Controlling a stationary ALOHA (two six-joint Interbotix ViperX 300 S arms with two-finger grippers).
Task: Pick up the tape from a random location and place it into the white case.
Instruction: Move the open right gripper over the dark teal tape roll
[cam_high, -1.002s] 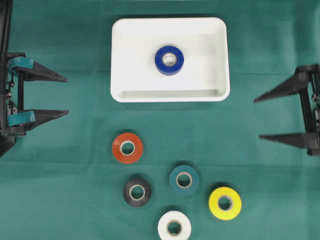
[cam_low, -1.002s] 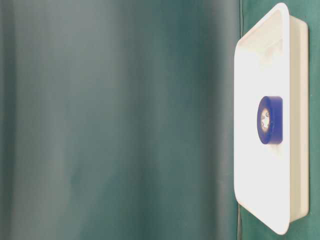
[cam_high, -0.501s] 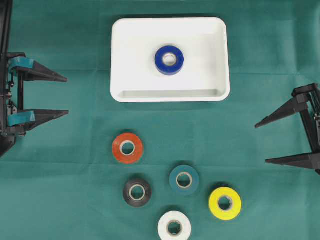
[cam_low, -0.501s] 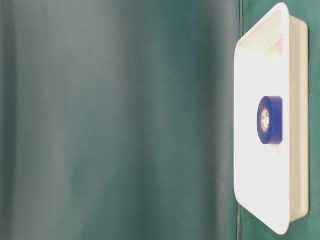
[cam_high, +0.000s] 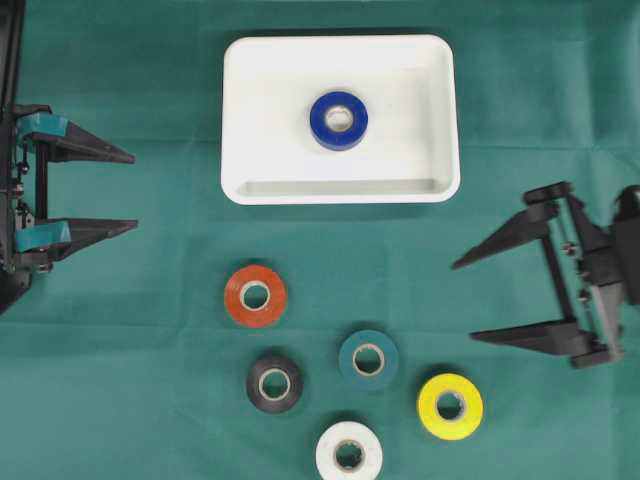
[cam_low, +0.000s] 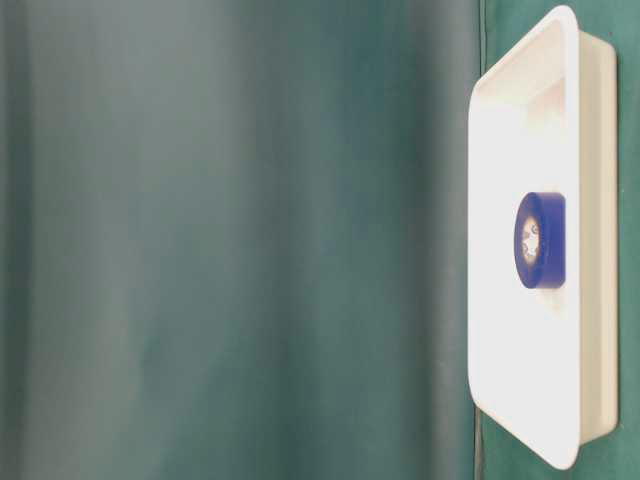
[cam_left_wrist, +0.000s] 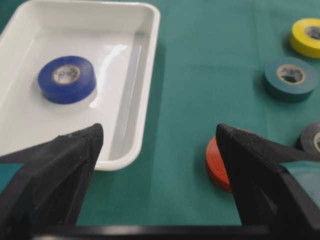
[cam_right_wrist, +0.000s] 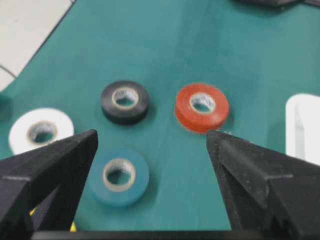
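The white case (cam_high: 340, 194) lies at the back middle with a blue tape roll (cam_high: 338, 120) flat inside it. Several loose tape rolls lie in front of it: orange (cam_high: 254, 296), black (cam_high: 274, 383), teal (cam_high: 368, 360), yellow (cam_high: 449, 406) and white (cam_high: 348, 453). My left gripper (cam_high: 135, 192) stands open and empty at the left edge, level with the case's front rim. My right gripper (cam_high: 462, 302) is open and empty, right of the teal roll and above the yellow one. In the right wrist view the teal roll (cam_right_wrist: 119, 176) lies between the spread fingers of the right gripper (cam_right_wrist: 151, 134).
Green cloth covers the table. Bare cloth lies between the case's front rim and the rolls. In the left wrist view the case's near corner (cam_left_wrist: 134, 159) and the orange roll (cam_left_wrist: 216, 165) flank the left gripper (cam_left_wrist: 159, 131).
My right gripper has moved toward the table's front and leftward, toward the loose rolls, and turned slightly. The left gripper, the case and all rolls have stayed put.
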